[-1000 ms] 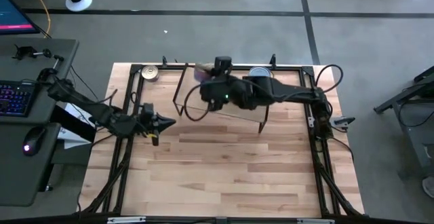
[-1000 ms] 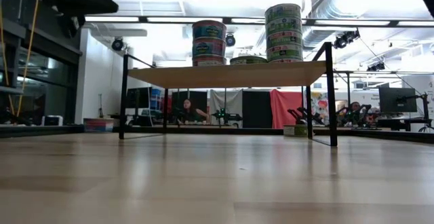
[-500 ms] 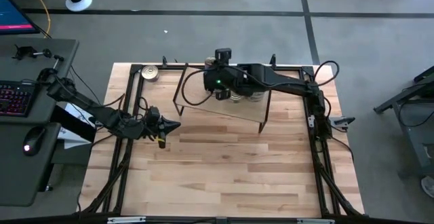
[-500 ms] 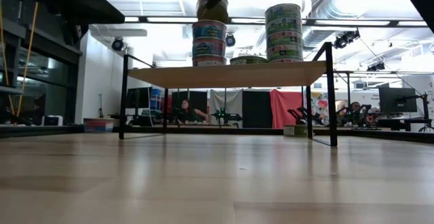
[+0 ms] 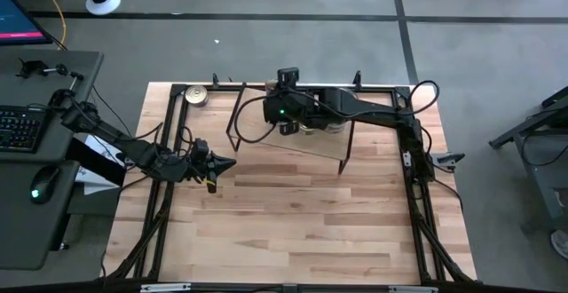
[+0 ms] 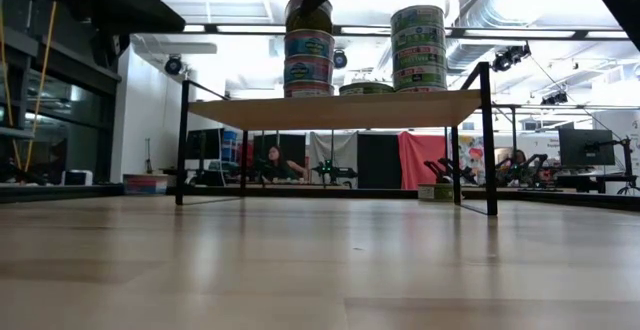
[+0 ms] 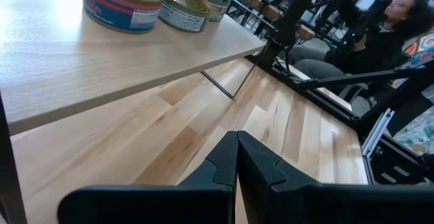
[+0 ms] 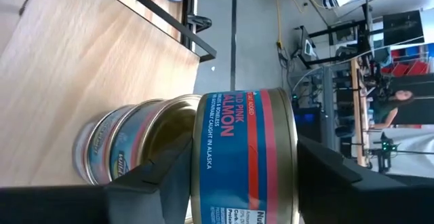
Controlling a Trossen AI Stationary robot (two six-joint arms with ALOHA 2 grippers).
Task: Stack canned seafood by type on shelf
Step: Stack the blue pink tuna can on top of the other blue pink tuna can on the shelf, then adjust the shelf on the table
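R gripper [image 5: 286, 115] is positioned over the shelf [image 5: 266, 130], left-rear part. A blue/red pink-salmon tin [image 8: 245, 157] sits between its fingers [image 8: 152, 176]; whether the pads are actually touching the tin can't be told. In the low view the tin [image 6: 309, 14] is seen upright, flat faces horizontal, axis vertical, set on top of a stack of three like-labelled tins [image 6: 308, 62]. In the R wrist view a further blue tin [image 8: 112, 149] lies just behind it.

On the same board: a taller stack of green-labelled tins [image 6: 419, 48] toward the other end, and one low flat tin [image 6: 366, 88] between the two stacks. Stacks are apart, not touching. The board is carried on black wire legs [image 6: 183, 142].

One loose tin, gold top [image 5: 197, 95], is left on the table [image 5: 293, 222] at the rear-left corner, beside the black frame rail.

L gripper [image 5: 222, 162] is parked well above the table, left of the shelf, fingers [image 7: 218, 166] pressed together, nothing held. A seated person [image 7: 380, 37] is seen beyond the table.
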